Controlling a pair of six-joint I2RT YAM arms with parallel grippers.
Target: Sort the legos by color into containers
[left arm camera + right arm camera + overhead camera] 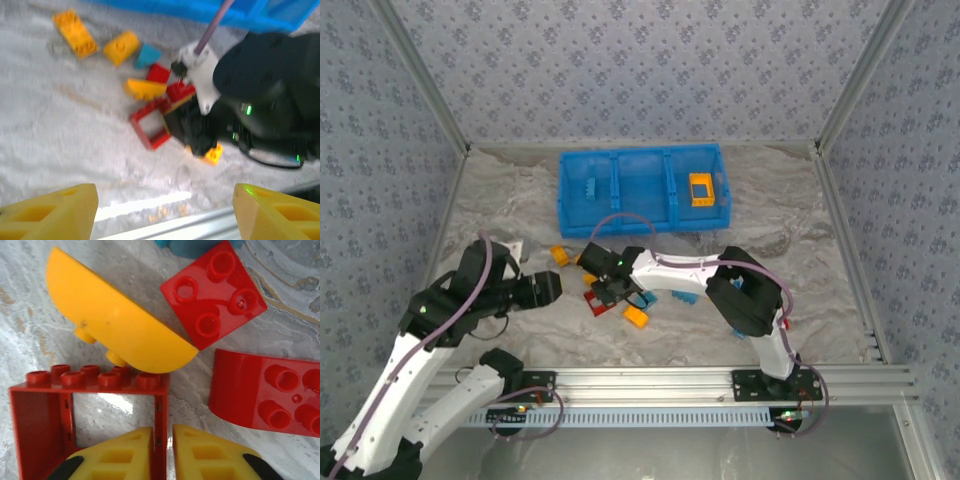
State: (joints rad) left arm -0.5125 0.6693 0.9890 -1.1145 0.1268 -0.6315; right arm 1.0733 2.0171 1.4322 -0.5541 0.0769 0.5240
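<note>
One pick is under way: the right gripper [162, 434] pinches a side wall of the red frame [95, 381], one finger inside it and one outside, in the loose pile on the table [810, 290] in front of the blue bin [640, 151]. I judge the next move to be a straight lift and a carry to the middle compartment, since a blue brick [590, 188] lies in the left one and an orange frame [701, 188] in the right. A yellow curved brick [110, 325] lies against the frame's studded edge, with a red square brick [215, 295] and a red curved brick [265, 390] just beside and likely to be dragged, while the left gripper [165, 195] hangs spread and empty near the pile.
</note>
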